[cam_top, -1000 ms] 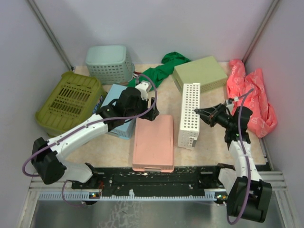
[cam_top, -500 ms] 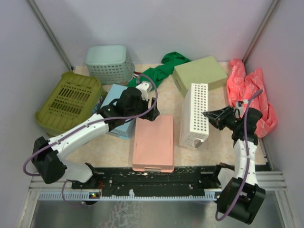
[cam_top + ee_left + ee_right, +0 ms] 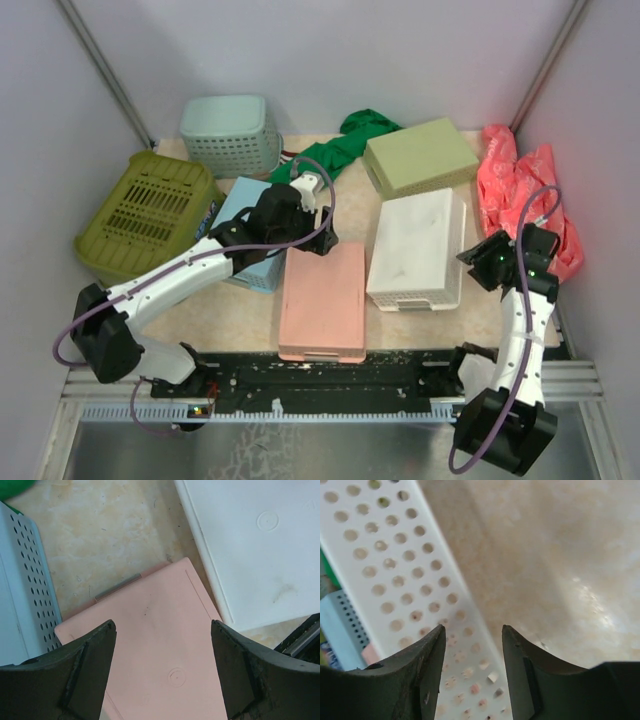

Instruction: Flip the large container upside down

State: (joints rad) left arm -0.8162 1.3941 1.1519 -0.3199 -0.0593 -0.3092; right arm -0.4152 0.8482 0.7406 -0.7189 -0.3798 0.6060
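Observation:
An olive-green slotted basket sits at the far left with its slotted face up; neither gripper touches it. My left gripper (image 3: 318, 238) hangs open above the pink tray (image 3: 323, 300), well to the right of the basket. In the left wrist view this gripper (image 3: 162, 625) has nothing between its fingers, only the pink tray (image 3: 160, 645) below. My right gripper (image 3: 482, 260) stands open just right of the large container, a white perforated basket (image 3: 415, 250) that lies flat, solid base up. In the right wrist view it (image 3: 472, 630) is empty, above that basket's holed wall (image 3: 395, 565).
A teal grid basket (image 3: 230, 133) stands at the back left. A light blue perforated bin (image 3: 250, 230) lies under my left arm. A green cloth (image 3: 345, 145), a pale green box (image 3: 420, 157) and a red-pink bag (image 3: 530, 200) fill the back and right.
The white basket tipped over from standing on its side to lying flat, base up. My right gripper opened, let go of it and drew back to the right. The left arm barely moved.

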